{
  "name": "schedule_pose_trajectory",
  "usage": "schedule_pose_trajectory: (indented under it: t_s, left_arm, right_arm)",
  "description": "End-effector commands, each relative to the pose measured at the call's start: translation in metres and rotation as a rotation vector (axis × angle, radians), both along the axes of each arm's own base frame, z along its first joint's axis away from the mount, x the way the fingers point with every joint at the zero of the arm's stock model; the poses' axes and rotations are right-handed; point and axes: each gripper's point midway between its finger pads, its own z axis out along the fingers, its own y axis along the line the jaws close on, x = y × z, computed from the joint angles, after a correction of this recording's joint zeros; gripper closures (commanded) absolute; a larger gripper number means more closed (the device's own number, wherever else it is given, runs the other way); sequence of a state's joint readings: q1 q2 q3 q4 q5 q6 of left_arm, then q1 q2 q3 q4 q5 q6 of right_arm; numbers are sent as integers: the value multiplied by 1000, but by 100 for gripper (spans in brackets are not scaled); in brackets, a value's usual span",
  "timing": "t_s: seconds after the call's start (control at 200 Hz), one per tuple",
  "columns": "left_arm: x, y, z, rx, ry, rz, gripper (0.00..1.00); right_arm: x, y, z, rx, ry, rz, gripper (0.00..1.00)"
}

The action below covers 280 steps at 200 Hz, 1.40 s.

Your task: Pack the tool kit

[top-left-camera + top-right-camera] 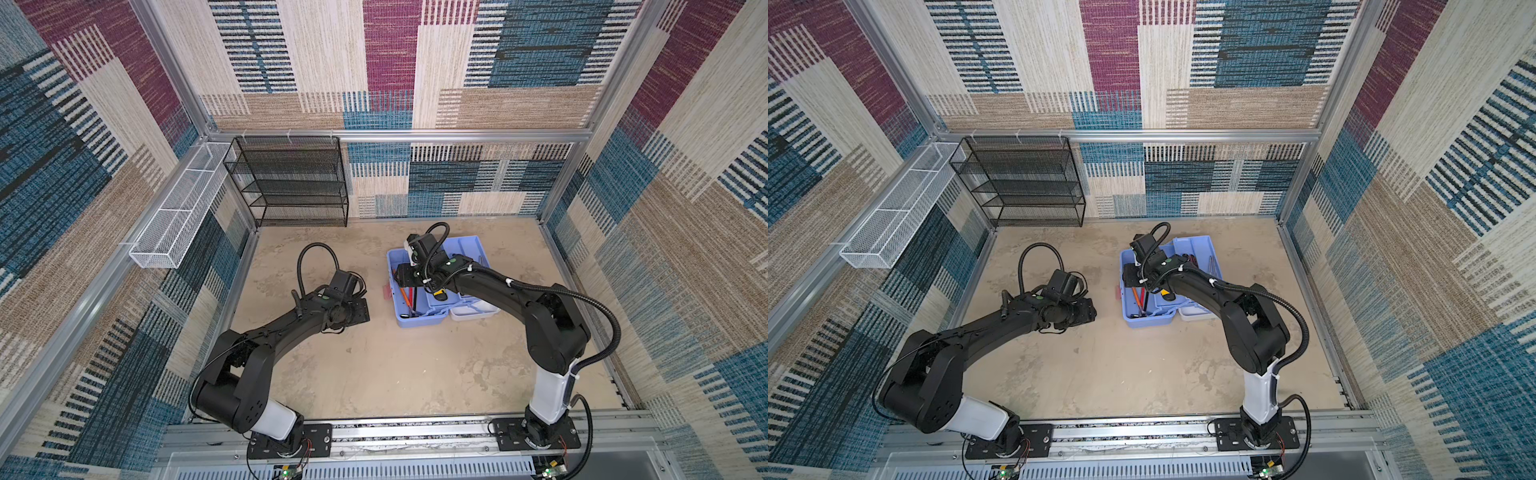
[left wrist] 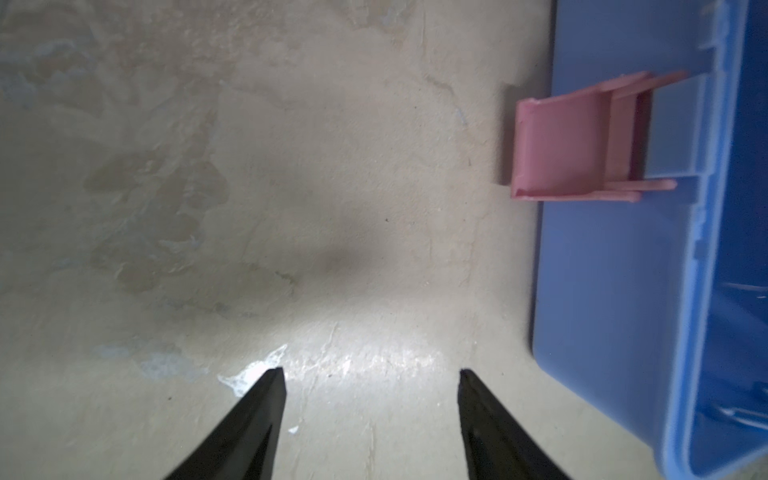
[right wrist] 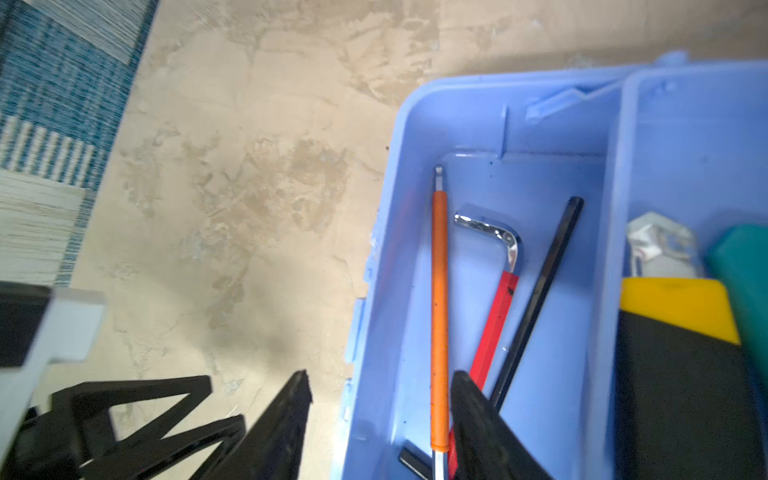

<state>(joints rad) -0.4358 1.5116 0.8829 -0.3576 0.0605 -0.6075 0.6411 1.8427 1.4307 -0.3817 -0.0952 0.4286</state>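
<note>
Straddling the tool kit [image 3: 540, 108] wall, the right gripper [image 3: 380, 376], jaws apart.

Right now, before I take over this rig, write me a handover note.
Left gripper: open, empty, over bare table beside the tool kit, near its pink latch.
Right gripper: open, empty, straddling the kit's wall.
Done: orange-handled hex key, red-handled hex key and black hex key lie in the base; white lid open.
Left, likely: fold the trays in, shut the lid, fasten the latch.
</note>
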Motion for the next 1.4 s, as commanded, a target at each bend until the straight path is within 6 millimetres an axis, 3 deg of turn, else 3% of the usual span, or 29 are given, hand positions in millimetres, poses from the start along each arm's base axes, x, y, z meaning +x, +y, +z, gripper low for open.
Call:
schedule_pose_trajectory:
  t_s: [0.0,0.205,0.621,0.892,1.072,1.397]
  left_arm:
    - [8,-10,8,-46,-23,-15,33]
    - [14,-20,16,-86,-39,-33,36]
    - [15,-12,31,-62,-104,17,33]
    - [15,-22,30,-77,-102,1,33]
    - [14,-35,30,-92,-100,-28,33]
    - [16,-51,34,-104,-105,-65,33]
  right_arm:
    - [3,4,38,50,-134,42,37]
    - [-1,-25,83,23,-325,11,17]
    - [-9,-129,110,-14,-514,-189,0]
    - [-16,-197,100,29,-519,-290,0]
    - [-20,-222,92,43,-510,-328,0]
    - [-23,-260,57,122,-410,-400,0]
